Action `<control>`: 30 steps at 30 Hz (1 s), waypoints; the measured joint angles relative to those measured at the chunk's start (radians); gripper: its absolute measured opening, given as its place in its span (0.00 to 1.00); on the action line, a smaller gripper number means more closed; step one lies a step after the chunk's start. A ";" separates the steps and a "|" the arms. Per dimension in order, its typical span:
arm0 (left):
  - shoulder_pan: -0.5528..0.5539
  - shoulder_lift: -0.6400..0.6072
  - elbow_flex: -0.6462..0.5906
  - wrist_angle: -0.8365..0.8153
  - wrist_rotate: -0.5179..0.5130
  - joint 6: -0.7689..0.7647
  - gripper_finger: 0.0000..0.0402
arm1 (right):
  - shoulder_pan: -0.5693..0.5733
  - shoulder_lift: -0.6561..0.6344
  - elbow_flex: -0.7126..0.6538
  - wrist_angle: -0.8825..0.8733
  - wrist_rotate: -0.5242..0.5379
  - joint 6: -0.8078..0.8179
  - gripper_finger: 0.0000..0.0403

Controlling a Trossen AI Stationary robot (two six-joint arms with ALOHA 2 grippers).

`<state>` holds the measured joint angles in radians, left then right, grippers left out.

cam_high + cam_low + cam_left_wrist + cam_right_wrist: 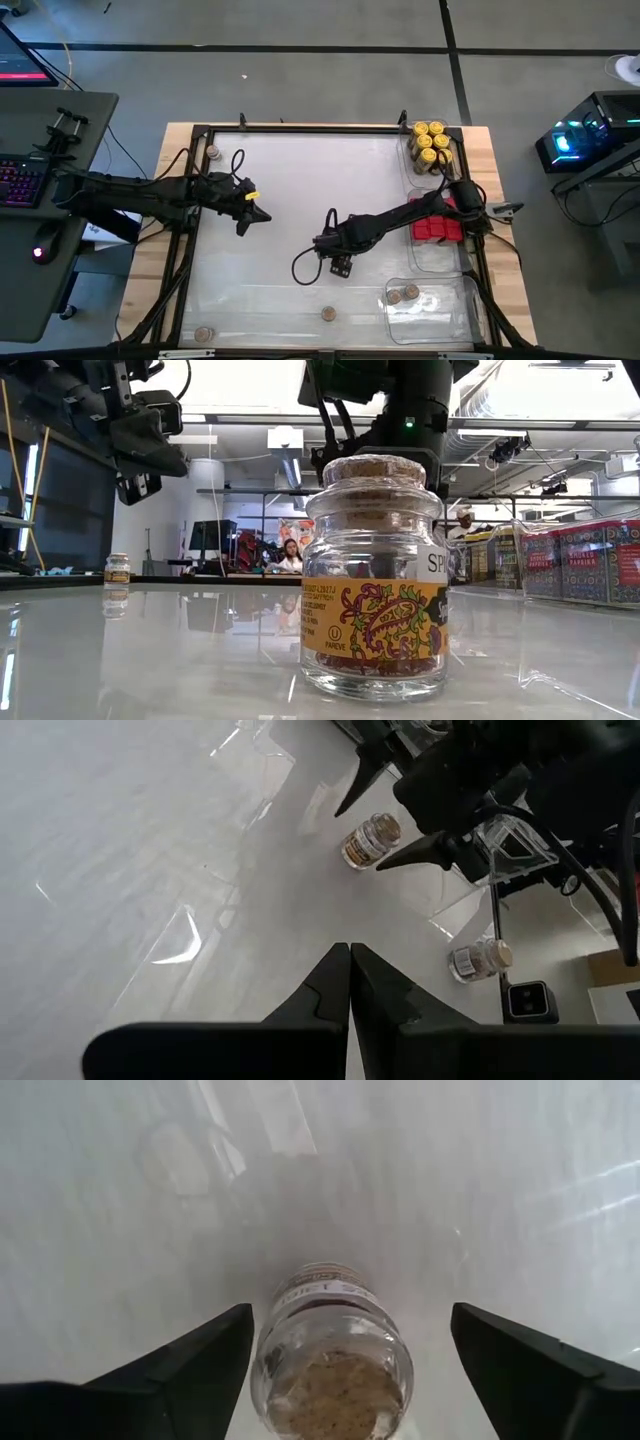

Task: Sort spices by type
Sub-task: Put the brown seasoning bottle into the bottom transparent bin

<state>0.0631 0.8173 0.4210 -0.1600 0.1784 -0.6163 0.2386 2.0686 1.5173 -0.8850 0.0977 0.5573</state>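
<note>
A small glass spice jar with a cork top (335, 1375) stands upright on the white table. My right gripper (350, 1315) points down over it, open, with one finger on each side and a gap to both. The left wrist view shows the same jar (371, 840) between those fingers. In the high view the right gripper (341, 266) hides it. My left gripper (262, 212) hovers shut and empty over the table's left half, its tips (349, 952) together. Another cork jar (327, 313) stands near the front edge, large in the low view (375, 575).
A clear tray (450, 318) at the front right holds two cork jars (403, 294). Red tins (437, 230) and yellow-lidded jars (430, 142) sit in trays along the right edge. Loose cork jars stand at the far left (212, 152) and near left (204, 333).
</note>
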 joint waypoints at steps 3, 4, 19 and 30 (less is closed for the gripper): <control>0.000 0.000 0.000 0.000 -0.017 0.000 0.00 | 0.000 0.000 0.000 -0.001 0.000 -0.012 0.79; 0.000 0.000 0.000 0.000 -0.024 0.000 0.00 | 0.000 0.000 0.000 -0.001 0.003 -0.013 0.77; 0.002 0.000 0.000 0.009 -0.111 -0.008 0.00 | 0.122 -0.182 0.084 -0.145 -0.012 0.263 0.45; 0.002 0.004 0.000 0.008 -0.117 0.053 0.00 | 0.504 -0.329 0.086 -0.341 -0.144 0.932 0.45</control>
<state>0.0650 0.8215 0.4213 -0.1517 0.0616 -0.5629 0.7426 1.7398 1.6032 -1.2263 -0.0465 1.4889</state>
